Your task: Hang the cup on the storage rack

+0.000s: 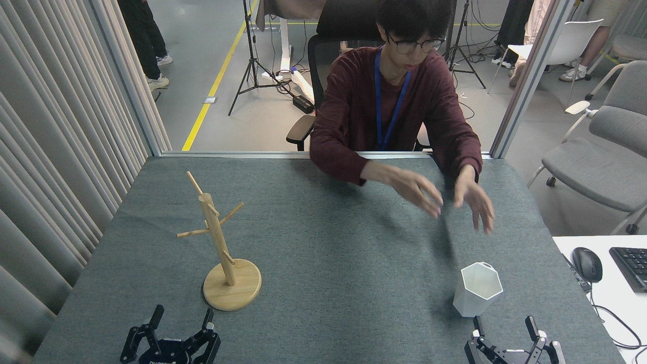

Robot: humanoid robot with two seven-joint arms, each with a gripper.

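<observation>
Cup [477, 289] is standing upright on counter [333, 242] just beyond the R pincer [505, 328], which is gaping empty; handle prob. facing away. Rack [222, 247] is standing far left, near L pincer [182, 319], also spread empty.

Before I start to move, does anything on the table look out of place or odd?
Yes: a person's hands hover over the table, beyond the cup. The cup stands upright on the right; the storage rack stands upright on the left, its pegs bare. Nothing is spilled or broken.
</observation>
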